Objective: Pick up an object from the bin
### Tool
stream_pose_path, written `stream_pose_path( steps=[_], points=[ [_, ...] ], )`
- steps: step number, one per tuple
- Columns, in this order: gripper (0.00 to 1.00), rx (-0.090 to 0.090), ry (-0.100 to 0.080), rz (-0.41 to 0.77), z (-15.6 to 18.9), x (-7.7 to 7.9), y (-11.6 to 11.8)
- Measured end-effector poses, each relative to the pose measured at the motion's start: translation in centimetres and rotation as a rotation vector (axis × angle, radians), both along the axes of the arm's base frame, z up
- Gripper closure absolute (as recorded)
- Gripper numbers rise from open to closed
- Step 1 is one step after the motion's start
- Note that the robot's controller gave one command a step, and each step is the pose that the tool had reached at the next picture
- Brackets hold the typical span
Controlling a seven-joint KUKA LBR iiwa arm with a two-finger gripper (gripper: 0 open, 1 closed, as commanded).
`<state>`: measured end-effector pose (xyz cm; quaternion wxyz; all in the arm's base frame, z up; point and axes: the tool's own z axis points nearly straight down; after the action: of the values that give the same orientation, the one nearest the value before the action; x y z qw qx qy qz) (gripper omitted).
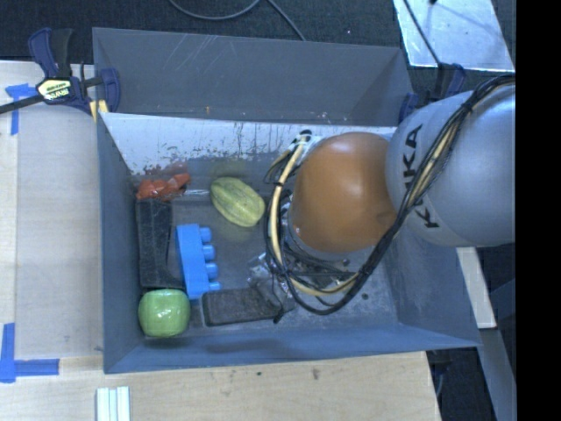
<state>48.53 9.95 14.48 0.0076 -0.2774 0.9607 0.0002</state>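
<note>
Dark flat block (230, 308) on the bin (116, 261) floor by the near wall, green apple (163, 312) just left of it, blue studded brick (196, 259) behind, claw (266, 279) over its right end, claw opening cannot be told, orange wrist cover (342, 191) above.

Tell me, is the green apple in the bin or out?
In. The green apple sits on the bin floor, in the lower left corner, next to a blue block.
</note>
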Motion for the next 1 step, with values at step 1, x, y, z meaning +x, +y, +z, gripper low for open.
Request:
stream_pose_path(
  steps=[1],
  points=[
    [1.00,0.001,-0.002,-0.001,0.69,0.05,0.01]
  ],
)
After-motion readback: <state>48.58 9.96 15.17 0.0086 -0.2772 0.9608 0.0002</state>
